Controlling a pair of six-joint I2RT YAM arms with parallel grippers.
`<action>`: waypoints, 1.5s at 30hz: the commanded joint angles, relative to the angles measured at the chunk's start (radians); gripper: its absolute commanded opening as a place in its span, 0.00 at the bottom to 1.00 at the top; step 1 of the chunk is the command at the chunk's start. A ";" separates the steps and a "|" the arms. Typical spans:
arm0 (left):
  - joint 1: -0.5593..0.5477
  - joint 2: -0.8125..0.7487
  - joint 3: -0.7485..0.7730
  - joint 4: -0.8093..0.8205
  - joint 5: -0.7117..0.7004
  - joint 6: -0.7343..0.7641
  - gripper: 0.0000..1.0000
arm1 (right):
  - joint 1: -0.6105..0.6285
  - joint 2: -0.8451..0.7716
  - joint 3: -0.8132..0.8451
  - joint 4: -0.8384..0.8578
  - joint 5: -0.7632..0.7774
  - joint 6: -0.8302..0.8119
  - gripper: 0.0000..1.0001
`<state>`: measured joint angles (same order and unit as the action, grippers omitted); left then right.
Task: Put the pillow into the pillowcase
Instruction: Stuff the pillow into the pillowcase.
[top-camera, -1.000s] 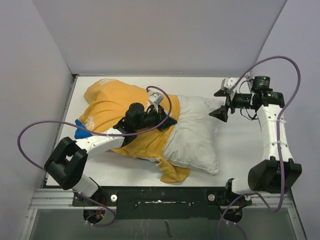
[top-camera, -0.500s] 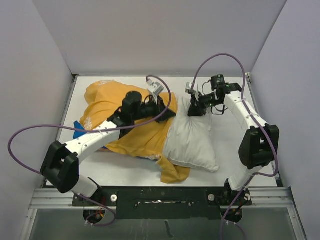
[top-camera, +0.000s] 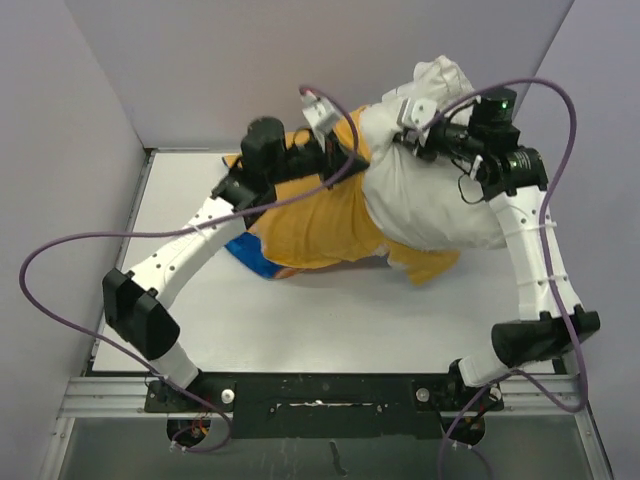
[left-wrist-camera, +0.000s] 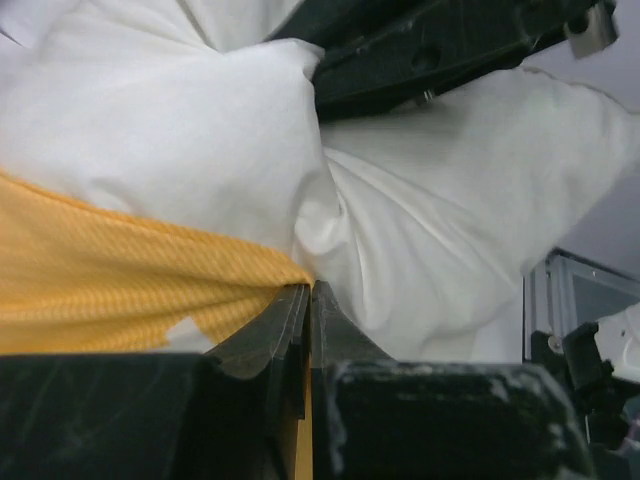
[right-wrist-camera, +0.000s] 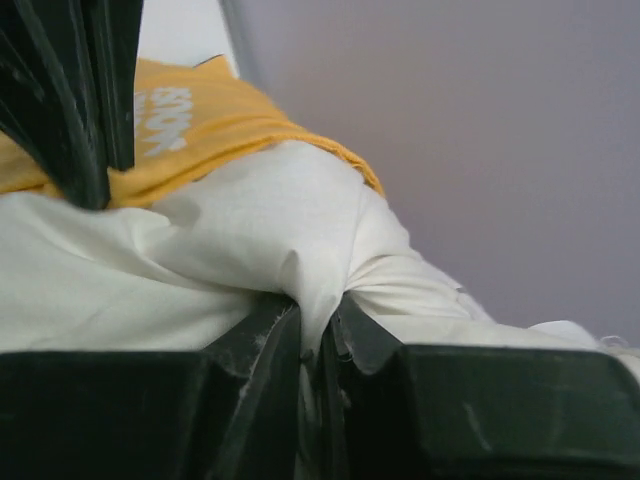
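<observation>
The white pillow (top-camera: 430, 195) hangs lifted above the table at the back right, partly inside the pillowcase (top-camera: 320, 220), which shows its mustard-yellow side with a blue strip at its lower edge. My right gripper (top-camera: 408, 128) is shut on a pinch of the pillow's white fabric (right-wrist-camera: 300, 250); in the right wrist view its tips (right-wrist-camera: 320, 318) clamp the fold. My left gripper (top-camera: 345, 150) is shut on the yellow pillowcase edge (left-wrist-camera: 120, 270), and the left wrist view has its tips (left-wrist-camera: 310, 292) closed on the cloth beside the pillow (left-wrist-camera: 440, 230).
Grey walls close in the white table (top-camera: 330, 320) at the back and on both sides. Purple cables loop off both arms. The black rail with the arm bases (top-camera: 320, 392) runs along the near edge.
Both arms have risen and carried the pillow and pillowcase off the table toward the back wall. The right gripper went from open beside the pillow to shut on its fabric.
</observation>
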<state>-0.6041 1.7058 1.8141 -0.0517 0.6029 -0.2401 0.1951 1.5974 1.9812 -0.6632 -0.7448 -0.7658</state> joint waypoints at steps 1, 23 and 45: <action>-0.157 -0.179 -0.447 0.446 0.016 0.124 0.00 | 0.063 -0.161 -0.362 -0.234 -0.242 -0.452 0.00; -0.463 -0.828 -1.005 0.087 -0.631 -0.043 0.59 | 0.071 -0.373 -1.171 -0.387 -0.208 -0.670 0.00; -0.517 -0.110 -0.297 -0.235 -1.043 0.218 0.55 | -0.061 -0.314 -1.107 -0.566 -0.372 -0.797 0.01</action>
<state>-1.1175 1.5631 1.4223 -0.3084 -0.3485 -0.0692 0.1188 1.2697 0.9035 -1.0988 -1.1007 -1.5639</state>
